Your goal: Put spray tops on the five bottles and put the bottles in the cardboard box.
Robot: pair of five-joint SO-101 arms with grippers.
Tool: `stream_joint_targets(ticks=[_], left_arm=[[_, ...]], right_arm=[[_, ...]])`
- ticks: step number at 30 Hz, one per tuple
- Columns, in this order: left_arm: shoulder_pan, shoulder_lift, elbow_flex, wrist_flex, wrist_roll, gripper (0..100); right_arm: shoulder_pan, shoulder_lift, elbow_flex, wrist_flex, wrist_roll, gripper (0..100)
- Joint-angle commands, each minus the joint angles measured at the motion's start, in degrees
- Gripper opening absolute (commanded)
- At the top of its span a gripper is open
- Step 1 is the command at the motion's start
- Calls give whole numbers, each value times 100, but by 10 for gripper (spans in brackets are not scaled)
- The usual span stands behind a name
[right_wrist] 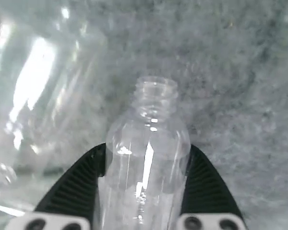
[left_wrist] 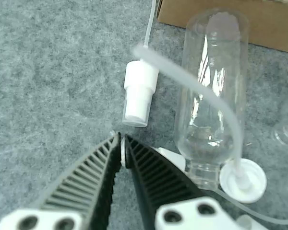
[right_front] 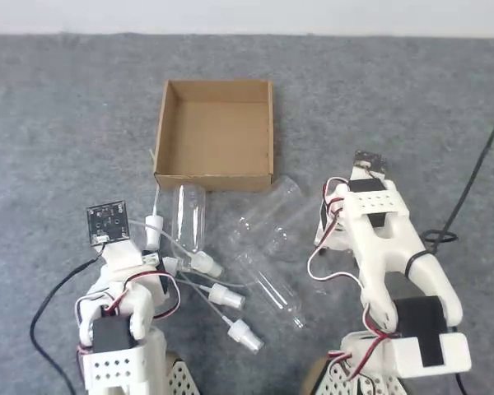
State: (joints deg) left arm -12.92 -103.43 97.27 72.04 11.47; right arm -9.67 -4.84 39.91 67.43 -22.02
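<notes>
Capping step in hand. Clear plastic bottle (right_wrist: 149, 120) clamped between right gripper (right_wrist: 146, 152) fingers. White plastic spray top (left_wrist: 169, 158) lying near closed left gripper (left_wrist: 121, 142) fingertips. Grip on spray top, then alignment with bottle neck required next.

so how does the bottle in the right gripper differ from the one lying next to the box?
The gripped bottle sits clamped in the right gripper; the box-side bottle lies free on the carpet beside the cardboard box. A spray top's tube crosses the box-side bottle; nothing crosses the gripped bottle. Both are clear with bare, uncapped necks.

a black zip tie (right_front: 476, 169) is round the right arm.
</notes>
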Motion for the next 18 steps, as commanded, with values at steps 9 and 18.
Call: stream_joint_targets(ticks=[9, 18], left_arm=[[-9, -97, -75, 35, 0, 12], [-9, -97, -75, 35, 0, 12]], right_arm=[[66, -629, -360, 444, 1495, 131], [84, -75, -598, 418, 1495, 145]])
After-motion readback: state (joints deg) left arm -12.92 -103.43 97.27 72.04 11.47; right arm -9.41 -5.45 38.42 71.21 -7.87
